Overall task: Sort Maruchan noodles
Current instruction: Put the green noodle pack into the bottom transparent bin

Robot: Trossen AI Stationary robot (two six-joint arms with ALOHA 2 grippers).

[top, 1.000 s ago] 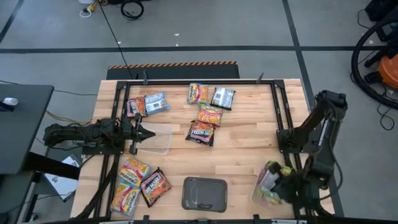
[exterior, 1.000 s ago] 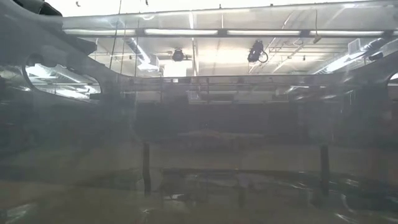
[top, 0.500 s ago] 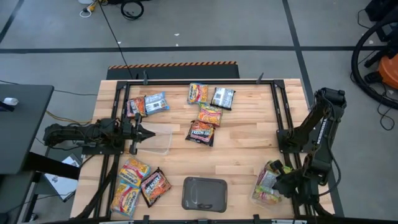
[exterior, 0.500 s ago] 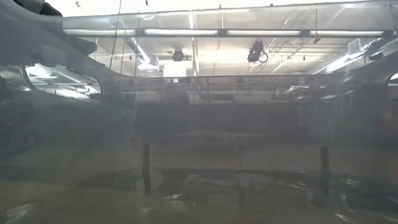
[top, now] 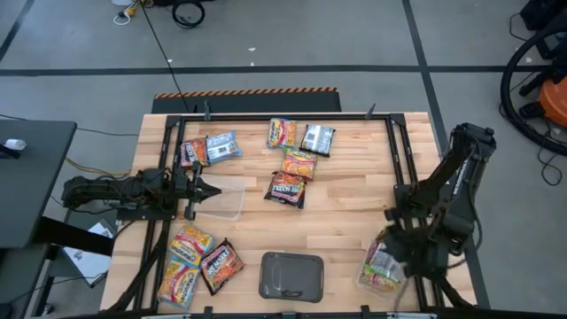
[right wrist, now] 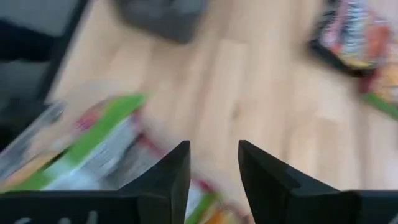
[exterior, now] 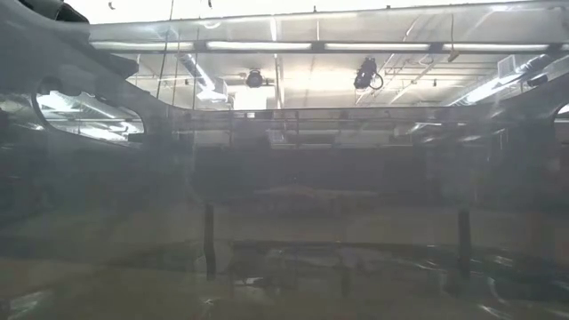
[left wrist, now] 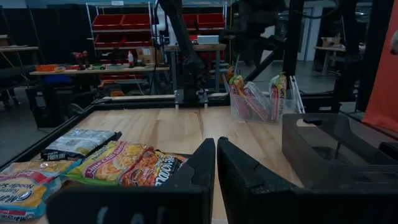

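Observation:
Maruchan noodles lie in groups on the wooden table: several packets at the far middle (top: 297,161), two at the far left (top: 210,148), three at the near left (top: 197,261). More packets stand on edge in a clear tub (top: 379,268) at the near right. My right gripper (top: 396,241) hovers open just beyond that tub's far side, with nothing between its fingers (right wrist: 214,168). My left gripper (top: 202,190) waits shut at the table's left, beside an empty clear tub (top: 229,198).
A grey rounded tray (top: 291,275) sits at the near middle. A black frame (top: 396,151) runs along the table's sides and far edge. Bare wood lies between the middle packets and the right tub.
My right gripper has drawn up and toward the table's far edge, away from the near-right tub. The packets in that tub now show where the gripper covered them.

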